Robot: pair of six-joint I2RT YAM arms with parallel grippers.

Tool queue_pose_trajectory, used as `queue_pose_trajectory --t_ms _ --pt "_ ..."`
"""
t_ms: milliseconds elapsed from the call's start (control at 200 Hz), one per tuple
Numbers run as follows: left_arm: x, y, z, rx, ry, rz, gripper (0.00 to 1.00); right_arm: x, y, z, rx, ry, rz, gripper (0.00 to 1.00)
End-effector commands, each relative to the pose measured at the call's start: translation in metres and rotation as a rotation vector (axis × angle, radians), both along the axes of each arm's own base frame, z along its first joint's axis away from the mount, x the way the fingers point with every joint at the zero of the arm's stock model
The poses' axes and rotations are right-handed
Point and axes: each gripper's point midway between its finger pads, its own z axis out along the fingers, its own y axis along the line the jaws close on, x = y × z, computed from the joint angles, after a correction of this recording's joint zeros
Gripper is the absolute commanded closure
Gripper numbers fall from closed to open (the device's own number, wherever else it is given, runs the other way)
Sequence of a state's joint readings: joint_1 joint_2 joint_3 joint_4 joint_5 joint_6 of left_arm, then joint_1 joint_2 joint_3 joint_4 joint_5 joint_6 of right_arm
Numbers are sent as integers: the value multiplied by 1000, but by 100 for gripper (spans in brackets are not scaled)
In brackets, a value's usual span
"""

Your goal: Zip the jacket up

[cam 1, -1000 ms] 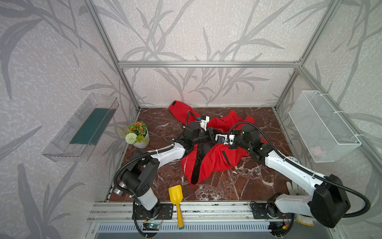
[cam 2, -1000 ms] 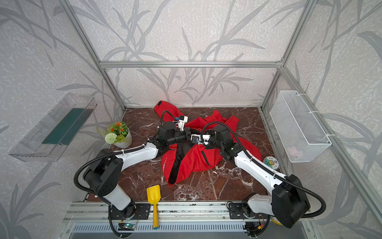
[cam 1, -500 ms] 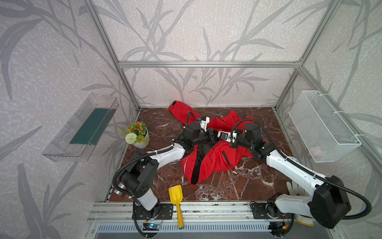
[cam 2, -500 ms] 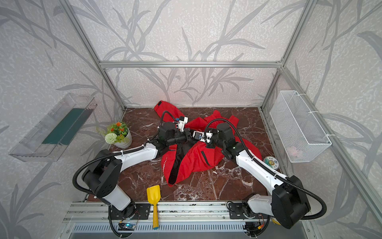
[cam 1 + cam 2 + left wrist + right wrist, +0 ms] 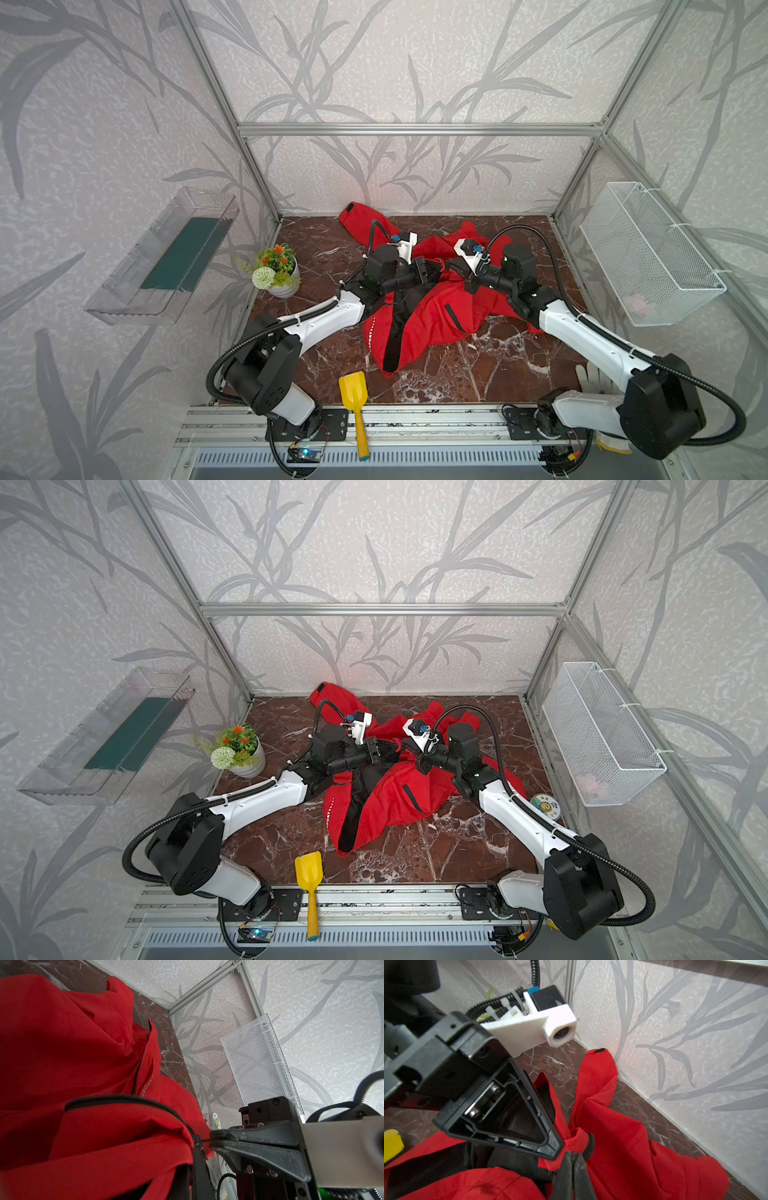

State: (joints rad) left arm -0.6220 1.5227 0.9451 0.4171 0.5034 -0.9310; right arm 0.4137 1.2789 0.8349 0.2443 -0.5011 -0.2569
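Red jacket [image 5: 432, 316] lies crumpled from centre of bench [image 5: 478, 374] toward 12 o'clock. One sleeve reaches 11 o'clock corner. Front gapes toward 6 o'clock, black lining showing. Front zipper [image 5: 133, 1098] teeth curve into left gripper; right fingers clamped shut, seemingly on slider pull. Left gripper [image 5: 557, 1151] just beside, fingers pinched on zipper edge. Best handling: left anchors, holds tape taut; right pulls straight along teeth, slowly. Loose red fold beside slider could jam.
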Motion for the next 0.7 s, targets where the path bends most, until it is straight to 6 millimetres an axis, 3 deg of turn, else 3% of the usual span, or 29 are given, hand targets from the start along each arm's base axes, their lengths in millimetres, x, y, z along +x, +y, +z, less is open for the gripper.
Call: queue_pose_trajectory --t_ms 0,505,695 --pt "-14 8 -8 42 15 -12 100 16 -13 17 113 -4 -87 100" --pt "-51 32 -23 158 43 -57 100 31 -6 22 165 -6 -57 100" --pt "-58 52 -25 224 50 -57 100 47 -16 30 188 -34 -159 100"
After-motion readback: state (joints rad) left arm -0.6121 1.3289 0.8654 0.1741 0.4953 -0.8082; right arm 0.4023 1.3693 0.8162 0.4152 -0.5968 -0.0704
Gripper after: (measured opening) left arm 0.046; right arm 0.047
